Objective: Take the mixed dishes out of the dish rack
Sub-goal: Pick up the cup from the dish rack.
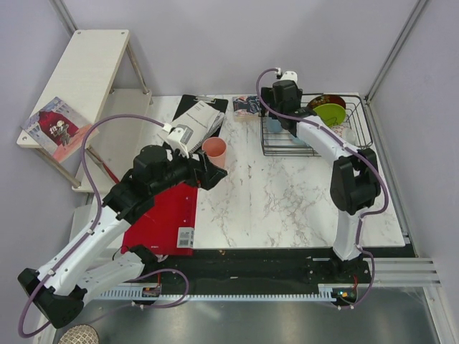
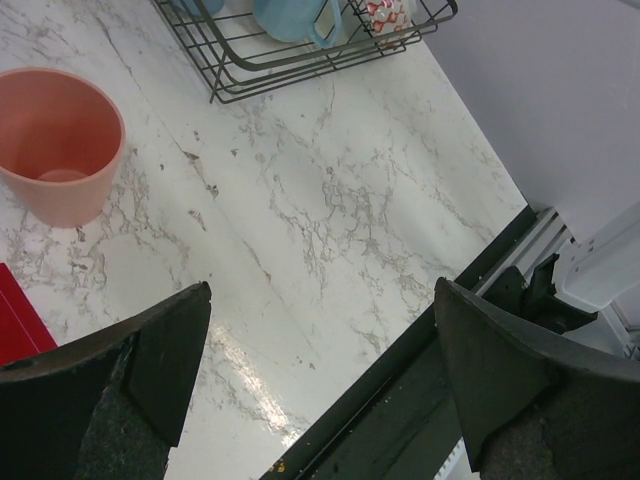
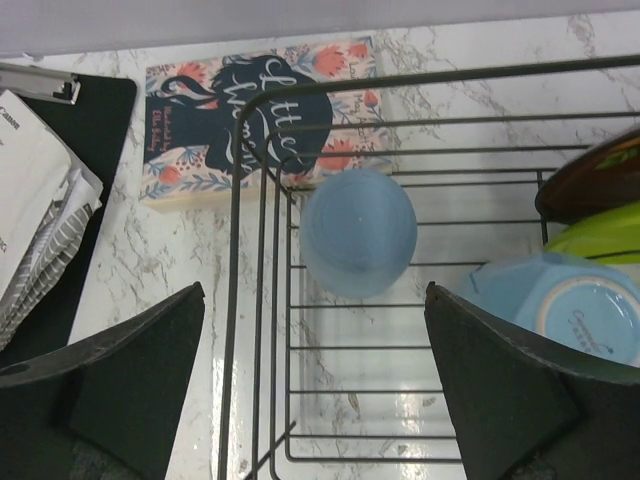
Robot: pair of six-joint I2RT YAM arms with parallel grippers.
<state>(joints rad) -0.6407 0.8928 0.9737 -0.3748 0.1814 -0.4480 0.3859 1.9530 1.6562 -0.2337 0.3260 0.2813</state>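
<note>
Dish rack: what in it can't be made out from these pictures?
- Top view: the right arm covers much of the dish rack; the grey-blue cup under it barely shows.
- Right wrist view: lime-green plate and dark red plate cut by the right edge.
- Left wrist view: light blue mug cut by the top edge.

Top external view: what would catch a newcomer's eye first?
The pink cup stands upright on the marble table, left of the black dish rack. In the rack, a lime-green plate leans on edge at its right side, and the open right gripper hangs above a grey-blue cup.
</note>
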